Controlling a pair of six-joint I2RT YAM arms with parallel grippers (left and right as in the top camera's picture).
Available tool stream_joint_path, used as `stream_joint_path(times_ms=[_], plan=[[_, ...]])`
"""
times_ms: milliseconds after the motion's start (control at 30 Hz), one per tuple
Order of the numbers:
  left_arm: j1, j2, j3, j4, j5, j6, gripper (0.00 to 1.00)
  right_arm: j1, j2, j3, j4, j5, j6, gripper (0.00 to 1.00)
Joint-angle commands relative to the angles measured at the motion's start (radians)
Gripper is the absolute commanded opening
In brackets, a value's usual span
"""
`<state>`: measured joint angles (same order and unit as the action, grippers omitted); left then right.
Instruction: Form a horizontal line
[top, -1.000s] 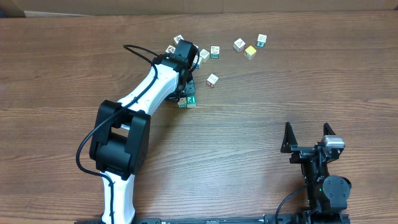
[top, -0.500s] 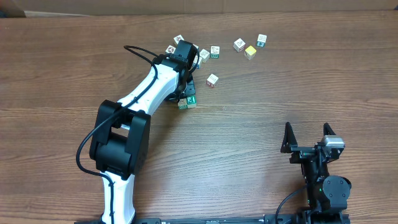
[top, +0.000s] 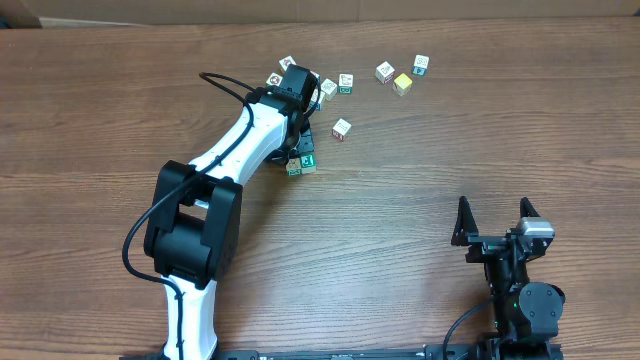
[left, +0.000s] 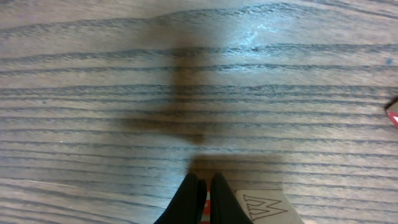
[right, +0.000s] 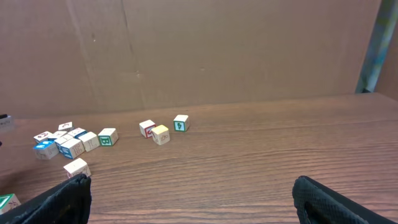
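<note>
The row of cubes (right: 79, 144) lies at the far left of the right wrist view. Four white-edged cubes sit edge to edge, from a teal face at the left end to a green face at the right. Its long axis runs left to right and rises slightly toward the right. In the overhead view it sits upper centre, and only its right end shows past the left arm.

The left arm reaches from lower left up to the row, with its wrist bent back down-frame. The left gripper (left: 204, 194) has its fingers pressed together just above the table (left: 124, 93), and a cube marked M (left: 264, 206) touches one finger.

The right gripper (top: 493, 215) is parked at lower right with its fingers wide apart, holding nothing.
</note>
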<state>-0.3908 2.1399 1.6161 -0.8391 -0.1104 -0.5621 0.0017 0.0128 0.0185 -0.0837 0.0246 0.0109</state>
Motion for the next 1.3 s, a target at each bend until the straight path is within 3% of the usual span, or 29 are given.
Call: stream_joint_path(times_ms=[0,167,333,533,1267], plan=[[-0.002,-0.014,0.069,-0.005,-0.030,0.032,0.04,0.005,-0.010,-0.011,0.002,-0.004,-0.005,1.00],[-0.005,-0.014,0.151,0.002,-0.015,0.023,0.04,0.005,-0.010,-0.011,0.002,-0.004,-0.005,1.00],[-0.027,-0.011,0.122,0.018,0.000,-0.060,0.04,0.005,-0.010,-0.011,0.002,-0.004,-0.005,1.00],[-0.064,0.016,0.072,0.092,-0.005,-0.059,0.04,0.005,-0.010,-0.011,0.002,-0.004,-0.005,1.00],[-0.070,0.045,0.055,0.029,-0.003,-0.074,0.04,0.005,-0.010,-0.011,0.002,-0.004,-0.005,1.00]])
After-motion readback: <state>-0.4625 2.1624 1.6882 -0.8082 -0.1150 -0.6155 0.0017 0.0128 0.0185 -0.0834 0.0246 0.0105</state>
